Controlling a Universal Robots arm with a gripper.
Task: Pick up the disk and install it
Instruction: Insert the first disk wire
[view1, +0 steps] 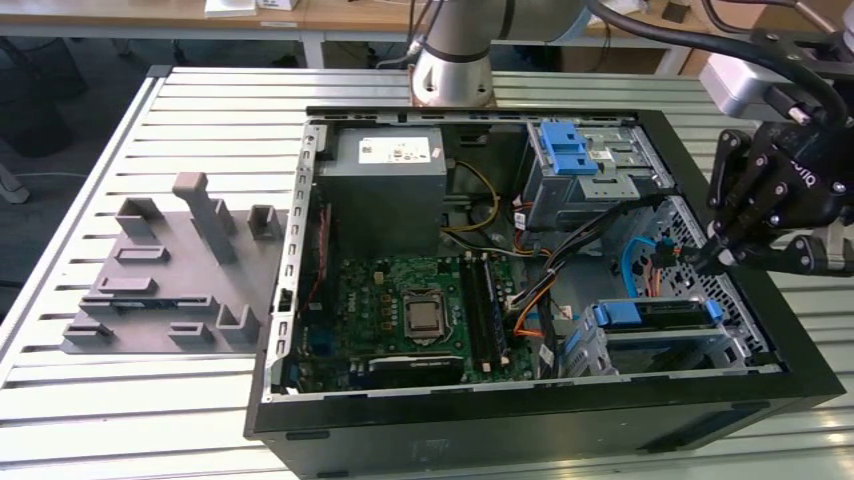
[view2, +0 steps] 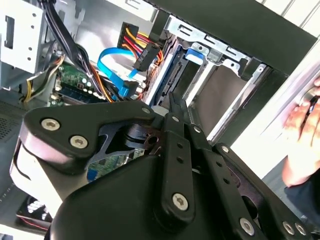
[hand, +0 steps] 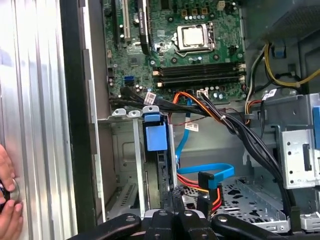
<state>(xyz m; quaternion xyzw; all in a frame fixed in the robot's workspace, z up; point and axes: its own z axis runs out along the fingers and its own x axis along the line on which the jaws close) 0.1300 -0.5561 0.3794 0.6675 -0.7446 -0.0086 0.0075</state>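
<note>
Slatted aluminium tabletop (view1: 80, 400) carries an open black computer case (view1: 534, 425) lying on its side, with desks behind and the arm's base (view1: 454, 50) at the far edge.

Much is cut off. In the exterior view the gripper (view1: 711, 262) enters from the exterior view's right with its upper body out of frame. In both wrist views its black linkage covers the near foreground. A hand (hand: 6, 187) shows partly at the edge of the first wrist view, resting on the slats outside the case.

The gripper's fingers are drawn together and clasp nothing. They hang over the case's side at the exterior view's right, near the lower drive bay (view1: 727, 345) and not touching it.

The disk (view1: 661, 314) sits in that bay, edge-on, its blue plastic end (hand: 155, 137) facing the motherboard (view1: 400, 310). Most of its body is hidden by the bay's metal walls. An open slot lies between the disk and the case wall. A blue flat cable (hand: 210, 172) and orange-and-black wire bundles crowd the space just beside the bay.

Elsewhere the case holds a grey power supply (view1: 387, 180) and a metal cage with a blue latch (view1: 574, 160). A grey moulded fixture (view1: 174, 270) stands on the table, right beside the case.
</note>
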